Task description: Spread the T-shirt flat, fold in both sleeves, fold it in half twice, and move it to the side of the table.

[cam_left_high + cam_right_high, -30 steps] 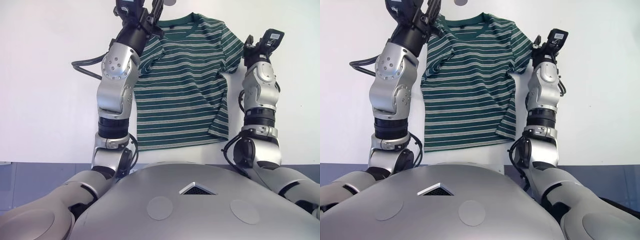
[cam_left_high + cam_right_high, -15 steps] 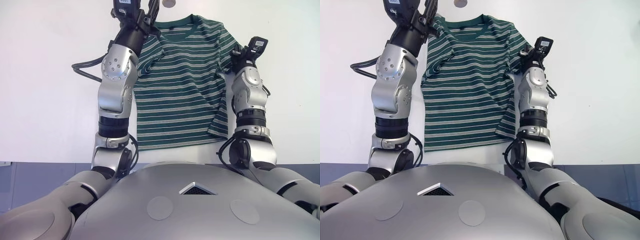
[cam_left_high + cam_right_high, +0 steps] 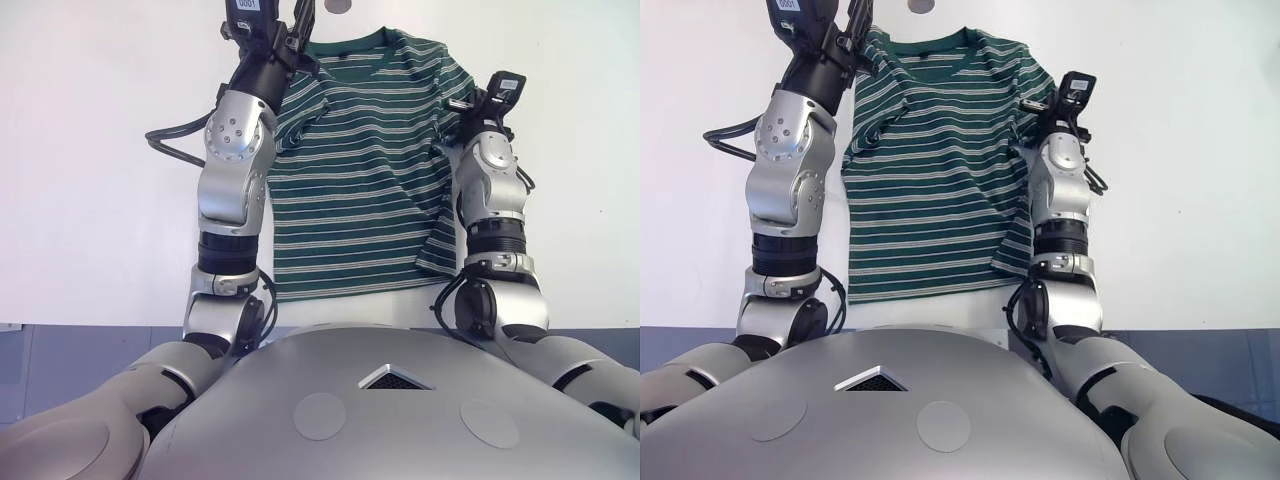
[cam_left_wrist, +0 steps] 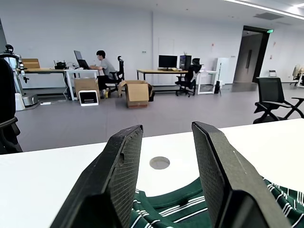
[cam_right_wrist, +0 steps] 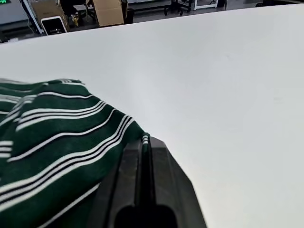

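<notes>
A dark green T-shirt point(image 3: 360, 180) with white stripes lies face up on the white table point(image 3: 90, 150), collar at the far side. My left gripper point(image 4: 164, 130) is open and hovers well above the shirt's left shoulder beside the collar point(image 4: 175, 197), holding nothing. My right gripper point(image 5: 144, 140) is shut on the hem of the right sleeve point(image 5: 57, 137), and a sliver of striped cloth shows between its tips. In the left eye view that gripper point(image 3: 463, 103) sits at the outer end of the right sleeve, with the sleeve still spread out to the side.
A small round hole point(image 4: 159, 163) in the table lies just beyond the collar. Bare white tabletop point(image 3: 1180, 170) stretches to both sides of the shirt. The table's near edge point(image 3: 100, 323) runs close to the shirt's hem.
My right gripper has moved left, from beside the sleeve onto the sleeve hem, shutting on it. The left arm has hardly shifted.
</notes>
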